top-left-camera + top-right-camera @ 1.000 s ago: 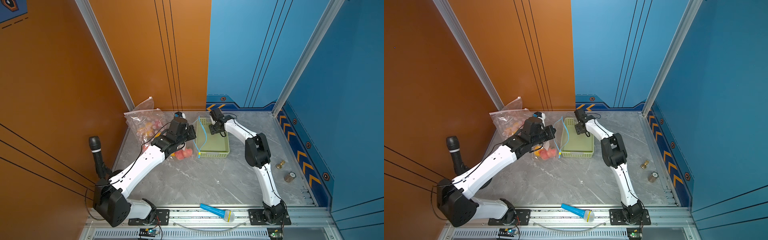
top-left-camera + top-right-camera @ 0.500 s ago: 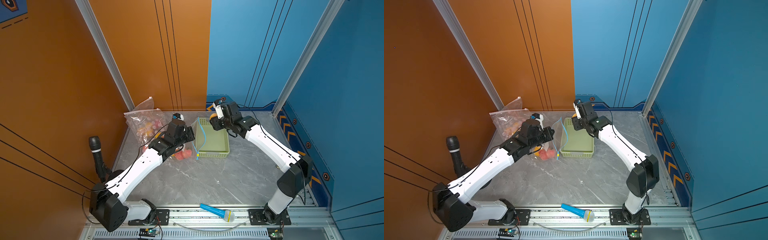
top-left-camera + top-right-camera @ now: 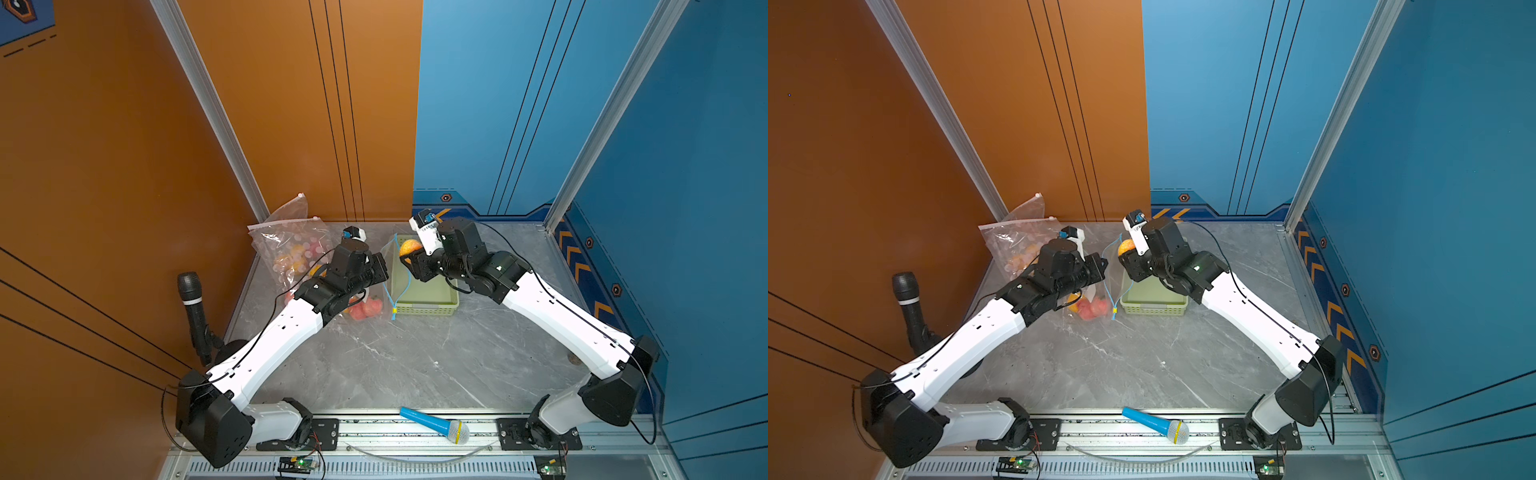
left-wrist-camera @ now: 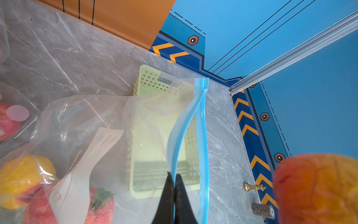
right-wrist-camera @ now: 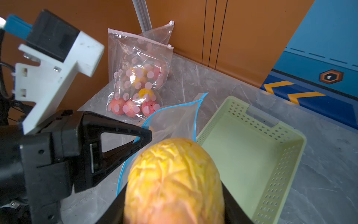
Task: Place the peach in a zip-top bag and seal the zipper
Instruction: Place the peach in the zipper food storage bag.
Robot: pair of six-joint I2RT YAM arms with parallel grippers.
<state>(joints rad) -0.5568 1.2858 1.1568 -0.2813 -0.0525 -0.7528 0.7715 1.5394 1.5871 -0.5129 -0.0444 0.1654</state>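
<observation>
Two holds you've got: left gripper (image 4: 173, 175) pinches clear blue-zippered plastic bag (image 4: 151, 120) open so right gripper (image 3: 409, 254), grasping yellow-orange peach (image 5: 174, 174), can drop it in.

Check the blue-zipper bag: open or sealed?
Open. In the left wrist view the blue-zipper bag has its zipper strips bowed apart; the left gripper pinches one lip.
</observation>
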